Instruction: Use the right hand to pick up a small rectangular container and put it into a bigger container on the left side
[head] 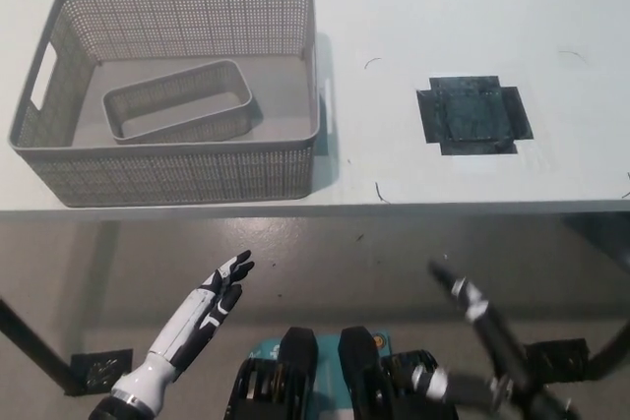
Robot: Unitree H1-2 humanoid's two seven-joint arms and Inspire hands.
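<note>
Fingers of the white left hand [212, 297] are stretched out straight and slightly apart, holding nothing; I see it in the lower left of the frame, below the table edge, pointing up and right. Only one view, the head camera looking steeply down.

Black right hand [472, 317] sits low at the bottom right of the frame, below the table edge, blurred; I cannot tell whether it is open or closed, and I see nothing in it.

Small grey perforated plastic rectangular container [177, 102] lies inside the big grey perforated plastic basket [167, 169] in the upper left of the frame. It rests on the basket floor, upright, set at a slight angle to the basket walls, nearer the left half, and appears empty. The basket has a cut-out handle slot on its left wall and stands on the white table [463, 17] with its front wall close to the table's near edge.

Dark square patch of tape with notched corners [472, 120] is stuck flat on the table right of centre, well apart from the basket. A few thin dark scratch marks show on the table surface between the basket and the patch. Grey floor fills the lower part of the frame, with a dark table leg at the far lower left.
</note>
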